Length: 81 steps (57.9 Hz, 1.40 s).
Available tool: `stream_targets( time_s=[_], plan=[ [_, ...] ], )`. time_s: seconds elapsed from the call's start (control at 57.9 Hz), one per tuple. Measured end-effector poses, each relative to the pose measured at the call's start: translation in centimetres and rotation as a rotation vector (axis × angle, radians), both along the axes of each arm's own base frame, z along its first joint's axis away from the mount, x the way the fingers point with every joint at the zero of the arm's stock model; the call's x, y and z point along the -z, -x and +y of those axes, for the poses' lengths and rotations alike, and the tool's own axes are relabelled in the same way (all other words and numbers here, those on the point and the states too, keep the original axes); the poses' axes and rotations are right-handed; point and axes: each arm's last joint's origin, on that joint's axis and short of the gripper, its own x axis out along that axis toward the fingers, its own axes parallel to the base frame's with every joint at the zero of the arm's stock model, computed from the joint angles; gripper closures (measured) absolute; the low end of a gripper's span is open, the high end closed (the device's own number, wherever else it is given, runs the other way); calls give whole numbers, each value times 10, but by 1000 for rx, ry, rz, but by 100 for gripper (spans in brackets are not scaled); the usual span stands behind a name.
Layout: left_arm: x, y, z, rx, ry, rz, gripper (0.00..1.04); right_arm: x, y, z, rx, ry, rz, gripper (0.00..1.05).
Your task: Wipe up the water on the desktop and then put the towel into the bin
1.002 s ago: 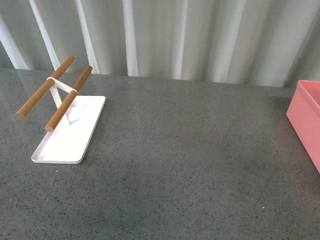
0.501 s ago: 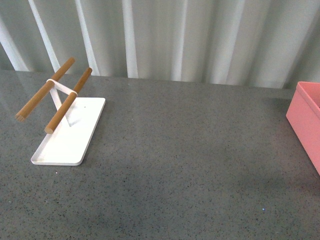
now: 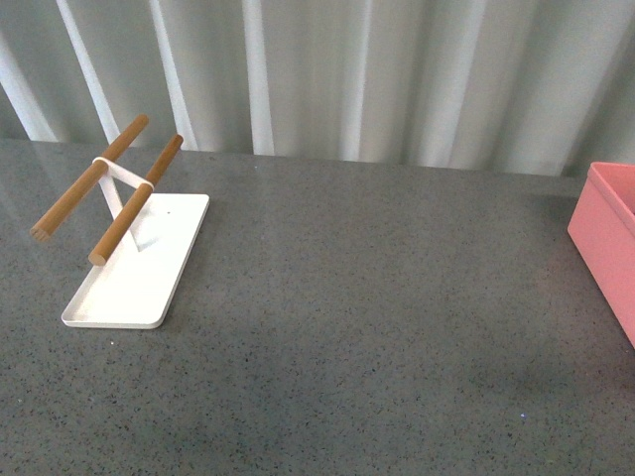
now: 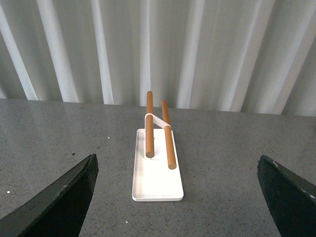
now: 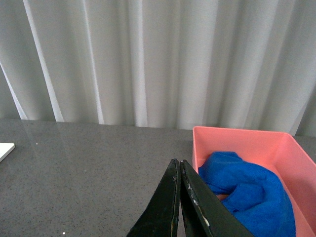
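The speckled dark grey desktop (image 3: pixel 377 327) fills the front view, and neither arm shows there. At its right edge stands the salmon-pink bin (image 3: pixel 607 243). In the right wrist view the bright blue towel (image 5: pixel 252 192) lies crumpled inside the bin (image 5: pixel 237 136). My right gripper (image 5: pixel 178 164) is shut with nothing between its fingers, just outside the bin's near wall. My left gripper (image 4: pixel 177 170) is open and empty, its two dark fingers (image 4: pixel 64 197) spread wide over the desktop (image 4: pixel 74 143).
A white tray (image 3: pixel 139 268) carrying two wooden rods (image 3: pixel 134 198) on a white stand sits at the left; it also lies ahead of the left gripper as the tray (image 4: pixel 157 175). Pale pleated curtains (image 3: pixel 347 69) close off the back.
A faint shadow on the desktop in front of the bin has thinned and shifted right. The tray and bin have not moved.
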Motion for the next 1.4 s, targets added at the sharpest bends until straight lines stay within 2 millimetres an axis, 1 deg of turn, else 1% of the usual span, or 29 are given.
stream_targets(
  time_s=[0.38,0.467,0.536,0.726,0.76,0.812,0.864,0.881,0.933,1.054,1.175,1.279,1.296,1.348,1.4],
  plan=[
    [0,0,0,0,0,0,7,1,10,0,0,-2,0,101],
    [0,0,0,0,0,0,7,5,17,0,1,-2,36,101],
    [0,0,0,0,0,0,7,3,21,0,3,-3,5,101],
    [0,0,0,0,0,-1,7,3,21,0,3,-2,5,101],
    [0,0,0,0,0,-1,7,3,21,0,3,-2,5,100],
    [0,0,0,0,0,-1,7,3,21,0,3,-2,5,92],
    [0,0,0,0,0,-1,7,3,21,0,3,-2,5,81],
    [0,0,0,0,0,-1,7,3,21,0,3,-2,5,79],
    [0,0,0,0,0,-1,7,3,21,0,3,-2,5,69],
    [0,0,0,0,0,-1,7,3,21,0,3,-2,5,49],
    [0,0,0,0,0,-1,7,3,21,0,3,-2,5,23],
    [0,0,0,0,0,-1,7,3,21,0,3,-3,5,6],
    [0,0,0,0,0,-1,7,3,21,0,3,-4,5,5],
    [0,0,0,0,0,-1,7,3,21,0,3,-4,5,8],
    [0,0,0,0,0,-1,7,3,21,0,3,-4,5,7]
  ],
)
